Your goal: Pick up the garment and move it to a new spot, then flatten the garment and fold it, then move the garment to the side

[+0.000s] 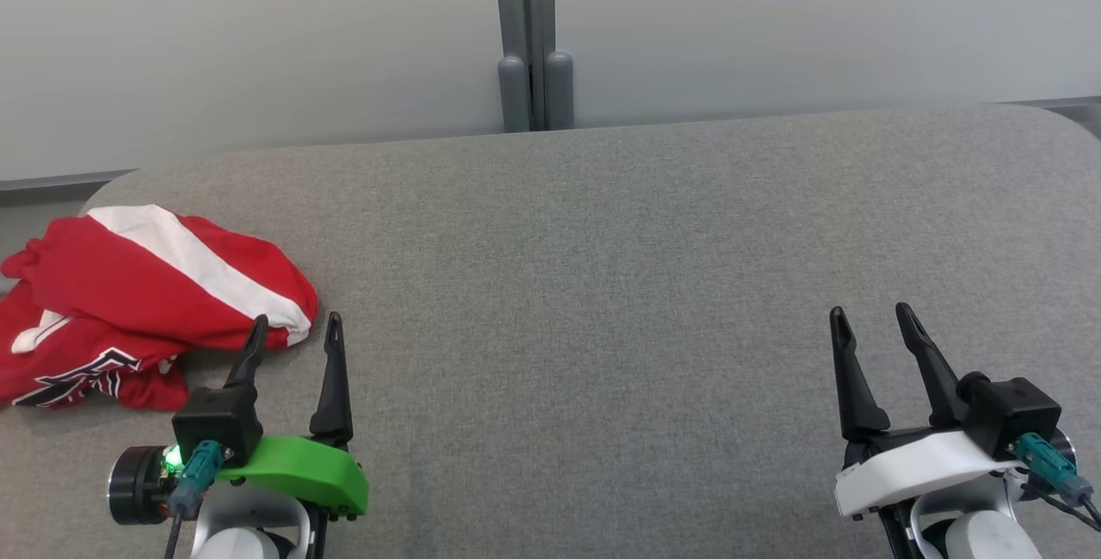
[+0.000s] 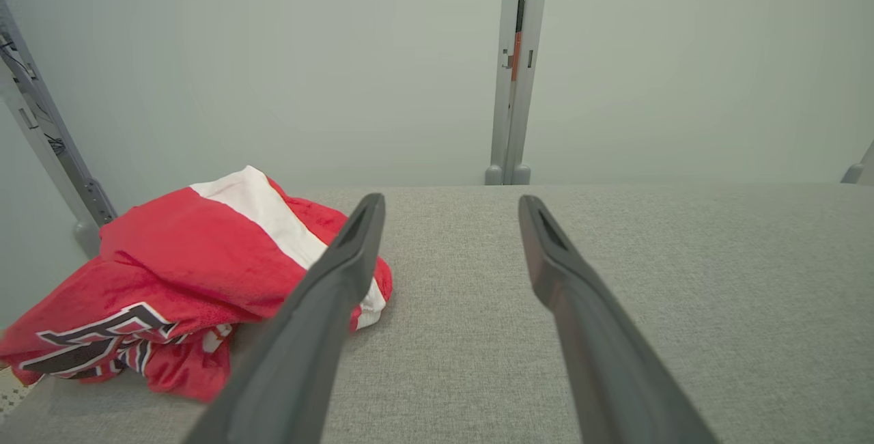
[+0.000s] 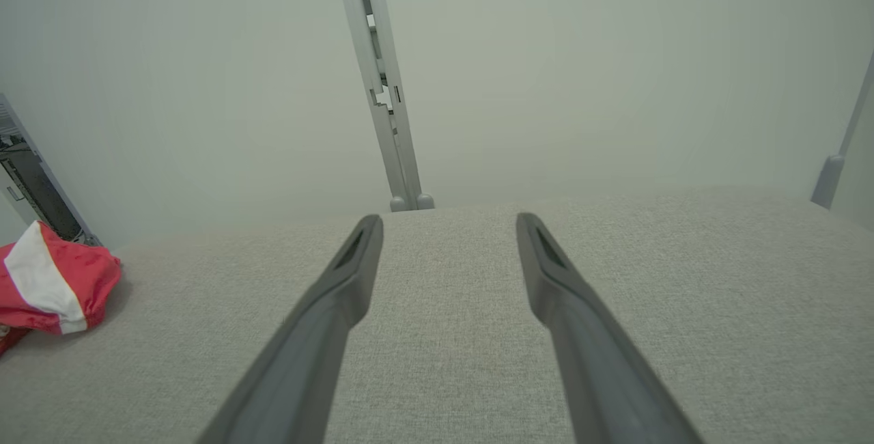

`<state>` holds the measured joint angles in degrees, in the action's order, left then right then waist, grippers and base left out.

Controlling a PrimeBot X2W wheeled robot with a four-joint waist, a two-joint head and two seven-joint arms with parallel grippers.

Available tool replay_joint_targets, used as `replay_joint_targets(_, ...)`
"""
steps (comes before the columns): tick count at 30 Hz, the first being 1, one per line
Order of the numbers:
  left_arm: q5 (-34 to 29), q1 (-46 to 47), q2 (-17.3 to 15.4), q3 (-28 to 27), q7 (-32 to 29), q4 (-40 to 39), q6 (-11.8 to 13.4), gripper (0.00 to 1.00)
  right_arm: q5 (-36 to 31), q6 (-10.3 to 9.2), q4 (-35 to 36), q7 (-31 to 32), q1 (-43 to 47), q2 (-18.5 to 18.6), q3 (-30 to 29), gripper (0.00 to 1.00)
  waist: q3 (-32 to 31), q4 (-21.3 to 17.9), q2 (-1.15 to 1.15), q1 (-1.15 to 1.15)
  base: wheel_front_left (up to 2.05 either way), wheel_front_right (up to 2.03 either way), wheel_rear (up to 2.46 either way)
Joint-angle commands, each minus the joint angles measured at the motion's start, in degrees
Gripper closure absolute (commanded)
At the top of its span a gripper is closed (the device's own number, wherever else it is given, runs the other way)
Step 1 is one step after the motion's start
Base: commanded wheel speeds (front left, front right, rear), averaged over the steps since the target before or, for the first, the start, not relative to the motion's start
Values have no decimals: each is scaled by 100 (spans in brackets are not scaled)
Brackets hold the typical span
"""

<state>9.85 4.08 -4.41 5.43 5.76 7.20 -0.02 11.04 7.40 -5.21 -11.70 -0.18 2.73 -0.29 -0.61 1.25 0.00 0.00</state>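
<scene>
A crumpled red garment (image 1: 138, 301) with a white band and black-and-white lettering lies bunched at the far left of the grey padded table (image 1: 602, 284). My left gripper (image 1: 295, 328) hovers open just right of its near edge, nothing between the fingers. The left wrist view shows the garment (image 2: 177, 280) to the left of the open left gripper (image 2: 450, 205), partly behind the left finger. At the lower right, my right gripper (image 1: 870, 322) stands open over bare fabric, far from the garment. From the right wrist view, the garment (image 3: 48, 287) sits at the far left edge, beyond the open right gripper (image 3: 448, 223).
Pale wall panels rise behind the table, joined by a grey vertical post (image 1: 533, 34) at the centre back. The table's rounded far left corner and left edge lie close to the garment. A wide stretch of grey surface spans between the two grippers.
</scene>
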Motion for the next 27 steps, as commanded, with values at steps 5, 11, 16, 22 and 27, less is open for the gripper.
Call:
replay_joint_targets(5,-245,-116,-93,-32,-130,-149,108,0,-263,16,84,22,95,25,-55,0,-25,-3,0,0,0,0,0)
replay_joint_targets(11,-362,-208,-149,-71,-210,-274,175,0,-449,16,134,103,127,27,-121,0,-33,3,0,0,0,0,0)
replay_joint_targets(16,-287,-248,-166,-79,-207,-302,205,0,-422,16,167,153,144,26,-182,0,-20,7,0,0,0,0,0)
replay_joint_targets(22,-236,-263,-175,-58,-210,-315,212,0,-345,16,167,173,150,25,-164,0,-13,13,0,0,0,0,0)
replay_joint_targets(27,-219,-282,-190,-47,-204,-329,237,0,-295,16,164,182,161,26,-152,0,-19,11,0,0,0,0,0)
